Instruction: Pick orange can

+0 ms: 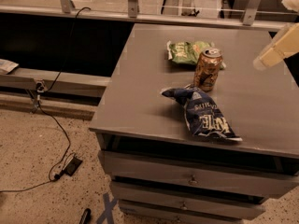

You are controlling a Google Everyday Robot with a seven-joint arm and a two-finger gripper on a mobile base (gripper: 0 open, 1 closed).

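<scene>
The orange can (207, 69) stands upright on the grey table (140, 101), orange-brown with a silver top. The green chip bag (186, 52) lies just behind it. The dark blue chip bag (202, 113) with white lettering lies in front of it. My gripper (277, 48) shows as a pale, cream-coloured part at the right edge of the view, above the table and to the right of the can, well apart from it.
The table has drawers (191, 178) along its front. A black cable (56, 129) and a small black box (72, 165) lie on the speckled floor at the left. A metal railing (133, 1) runs behind the table.
</scene>
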